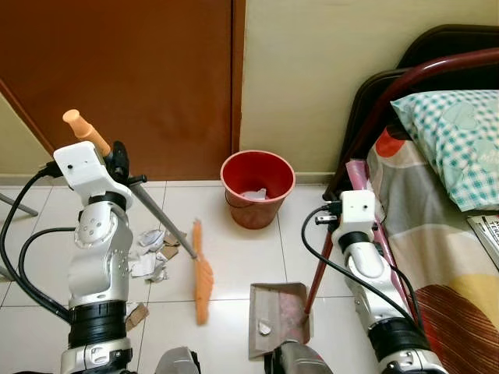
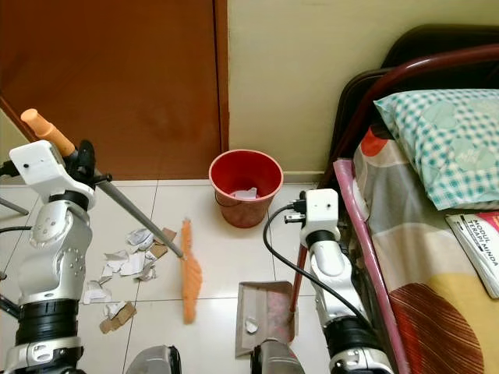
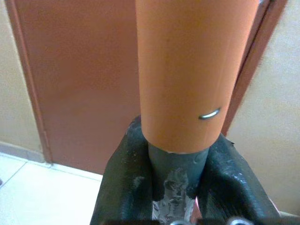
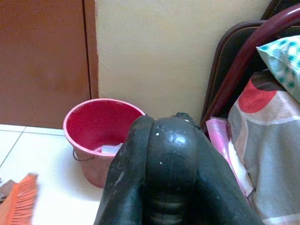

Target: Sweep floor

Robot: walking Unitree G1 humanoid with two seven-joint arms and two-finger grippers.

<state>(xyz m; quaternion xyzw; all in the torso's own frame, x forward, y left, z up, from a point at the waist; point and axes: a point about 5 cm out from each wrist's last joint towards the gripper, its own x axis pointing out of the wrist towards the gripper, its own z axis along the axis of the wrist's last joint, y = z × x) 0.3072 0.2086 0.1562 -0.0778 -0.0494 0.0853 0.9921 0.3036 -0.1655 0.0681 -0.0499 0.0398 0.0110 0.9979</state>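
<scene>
Orange bristles of my broom point(image 1: 203, 274) rest on the white floor point(image 1: 234, 257) beside scattered paper scraps point(image 1: 152, 255). My left pincer point(image 3: 176, 187) is clamped on its grey shaft. My right pincer point(image 4: 161, 173) grips the dustpan point(image 1: 277, 315) handle near the red bucket point(image 1: 257, 187).

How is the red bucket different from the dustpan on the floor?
The round red plastic bucket stands upright by the wall, while the flat reddish-brown dustpan lies on the white tiles nearer the robot. The bucket is deep with a rim; the dustpan is shallow, with a long red handle rising toward the right gripper. Both hold a scrap of white paper.
</scene>
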